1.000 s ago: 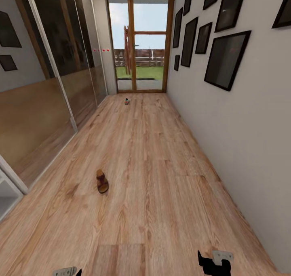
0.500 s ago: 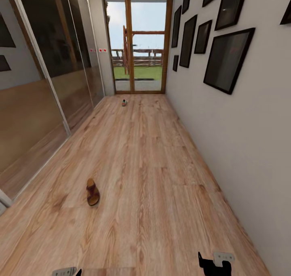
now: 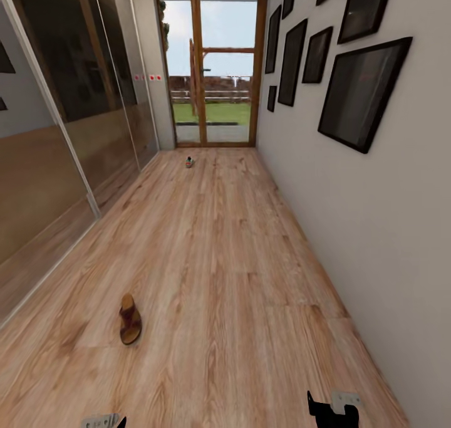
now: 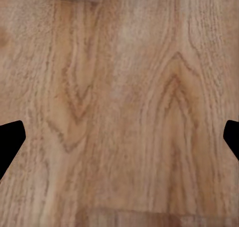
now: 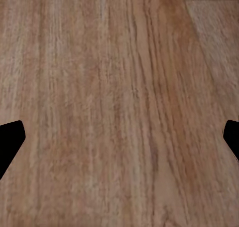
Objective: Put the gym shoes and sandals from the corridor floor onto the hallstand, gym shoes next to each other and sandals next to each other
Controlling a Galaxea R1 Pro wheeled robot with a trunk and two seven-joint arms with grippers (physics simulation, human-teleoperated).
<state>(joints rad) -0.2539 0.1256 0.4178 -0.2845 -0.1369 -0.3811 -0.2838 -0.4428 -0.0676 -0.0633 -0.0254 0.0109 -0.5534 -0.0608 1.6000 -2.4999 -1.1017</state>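
Lying on the corridor floor (image 3: 238,277), one sandal (image 3: 130,319) sits ahead of the robot and toward its left side, long axis running roughly along the corridor, away from the robot. It is brown, with a dark reddish strap across a tan footbed, flat and small. A gym shoe (image 3: 188,161) rests far off near the glazed door (image 3: 213,64), too small to detail beyond white with a touch of colour. The left hand (image 4: 119,137) is the nearer to the sandal, which lies well ahead of it; its fingers are spread wide and hold nothing. The right hand (image 5: 119,137) is likewise wide open and empty above bare planks. Flooring is light wood-grain plank, smooth. Mirrored sliding panels (image 3: 62,133) line the left; dark-framed pictures (image 3: 360,93) hang on the white right-hand wall.
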